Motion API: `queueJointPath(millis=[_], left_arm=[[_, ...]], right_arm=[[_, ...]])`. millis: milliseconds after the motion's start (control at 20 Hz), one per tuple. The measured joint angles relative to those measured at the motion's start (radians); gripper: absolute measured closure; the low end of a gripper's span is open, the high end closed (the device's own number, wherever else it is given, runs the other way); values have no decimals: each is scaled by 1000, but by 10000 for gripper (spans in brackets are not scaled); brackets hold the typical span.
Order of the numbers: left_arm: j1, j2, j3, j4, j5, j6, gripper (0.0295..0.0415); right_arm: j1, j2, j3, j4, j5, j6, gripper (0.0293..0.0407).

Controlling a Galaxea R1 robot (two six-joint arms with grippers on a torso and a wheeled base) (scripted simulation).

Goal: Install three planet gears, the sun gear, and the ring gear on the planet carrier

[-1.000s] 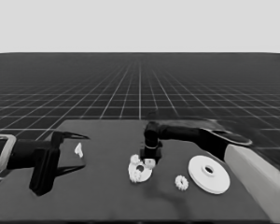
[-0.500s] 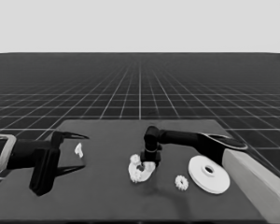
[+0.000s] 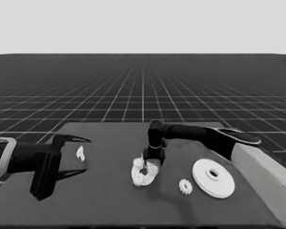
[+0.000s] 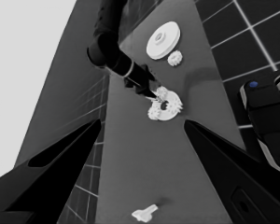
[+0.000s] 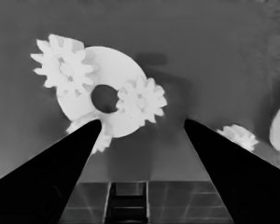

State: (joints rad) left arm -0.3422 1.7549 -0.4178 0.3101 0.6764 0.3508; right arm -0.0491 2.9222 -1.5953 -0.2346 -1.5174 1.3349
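Observation:
The smaller round part (image 3: 152,172) lies mid-table and fills much of the right wrist view (image 5: 109,63). On it sit a toothed gear (image 5: 65,67), a second gear (image 5: 141,100) beside the hole, and a third gear (image 5: 102,140) partly hidden by a finger. My right gripper (image 3: 148,164) hangs just above that part, open (image 5: 142,122), with nothing between its fingers. A loose gear (image 3: 185,186) lies to the right, and the larger round part (image 3: 213,177) lies beyond it. My left gripper (image 3: 72,155) waits open over the table's left end.
A thin white piece (image 3: 80,153) lies on the table between the left fingers, not held; it also shows in the left wrist view (image 4: 144,213). That view shows the right arm (image 4: 126,70) over the smaller round part (image 4: 172,112). Dark machinery with blue lights (image 4: 266,116) stands past the table's edge.
My right gripper has risen up off the smaller round part. The left arm has not moved.

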Motion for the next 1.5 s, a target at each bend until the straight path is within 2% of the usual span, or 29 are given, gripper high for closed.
queueJointPath(millis=[150,400,450,550,900,950,1050,1150,1400,1500], left_arm=[[0,0,0,0,0,0,326],[0,0,0,0,0,0,326],[0,0,0,0,0,0,326],[0,0,0,0,0,0,326],[0,0,0,0,0,0,326],[0,0,0,0,0,0,326],[0,0,0,0,0,0,326],[0,0,0,0,0,0,326],[0,0,0,0,0,0,326],[0,0,0,0,0,0,326]], right_arm=[[47,-4,18,44,-11,11,315],[57,-4,20,54,-13,12,315],[53,-194,315,46,-26,95,315],[48,-419,513,43,-25,88,315],[48,-528,577,42,-17,45,315],[-46,-519,545,-57,7,26,315],[-144,-501,489,-142,39,-3,315],[-173,-493,464,-169,53,-15,315],[-186,-489,452,-181,61,-21,315],[-187,-489,451,-182,61,-21,386]])
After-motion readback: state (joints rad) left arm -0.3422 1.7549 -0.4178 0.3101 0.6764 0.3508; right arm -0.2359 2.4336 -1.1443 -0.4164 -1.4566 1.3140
